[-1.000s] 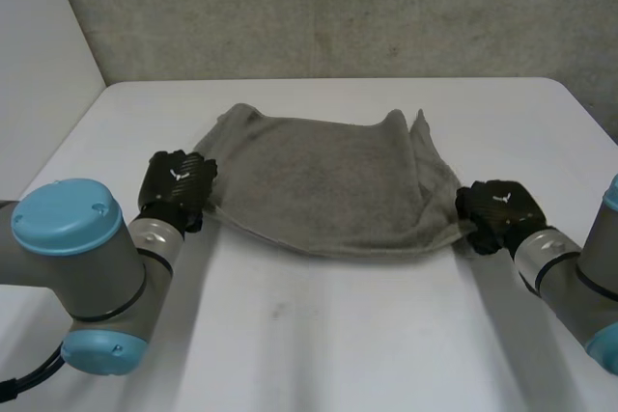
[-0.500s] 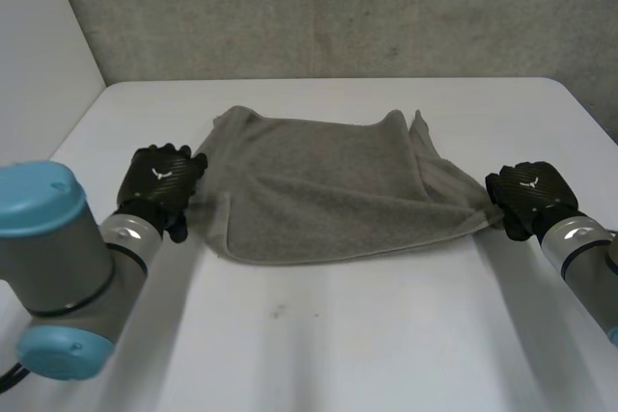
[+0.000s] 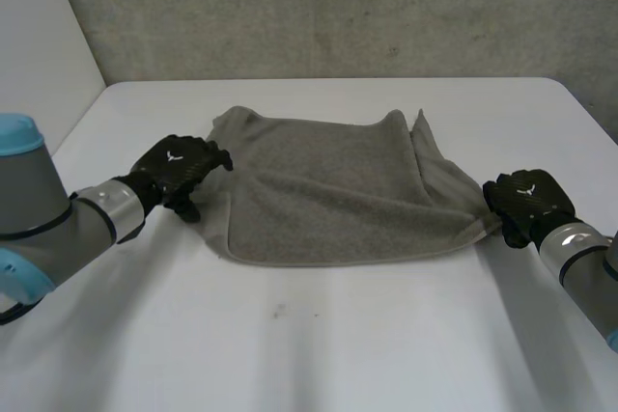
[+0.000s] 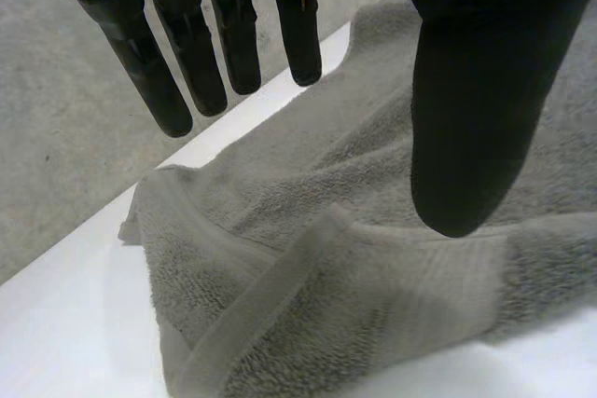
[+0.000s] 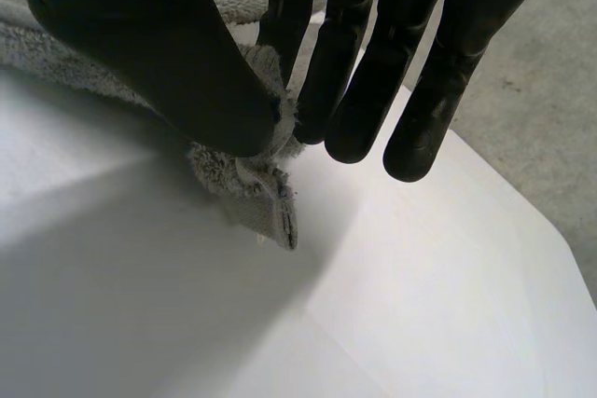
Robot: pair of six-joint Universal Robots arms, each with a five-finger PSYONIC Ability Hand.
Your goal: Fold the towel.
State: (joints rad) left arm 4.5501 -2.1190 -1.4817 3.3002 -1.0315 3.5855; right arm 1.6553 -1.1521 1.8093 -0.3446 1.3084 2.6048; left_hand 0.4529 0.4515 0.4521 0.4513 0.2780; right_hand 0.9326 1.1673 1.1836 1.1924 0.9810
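One grey towel (image 3: pixel 338 202) lies on the white table (image 3: pixel 319 344), spread between two hands, and it looks partway folded. Beneath the left hand's fingers (image 4: pixel 233 44) a hemmed band lies over a second layer of terry, so I judge one fold to be in (a loose one, with a wavy far edge and layers that are not squared). The left hand (image 3: pixel 179 171) is released: its fingers are straight and spread, with the thumb well apart from them. The cloth lies below the fingertips and under the thumb, and none of it is caught between them. Seen from the head camera, those fingertips sit at the towel's left edge. The right hand (image 3: pixel 526 202) grasps the towel's right corner. Its thumb presses a bunch of cloth against the nearest finger, and a small hemmed tip pokes out just past the thumb onto the table. Its other fingers hang straight beside the pinch, over bare tabletop. What remains, as I read it, is to even up the edges, make at least one further fold, and have both hands let go. By count, there is one towel, one table, and two hands, one free and one gripping.
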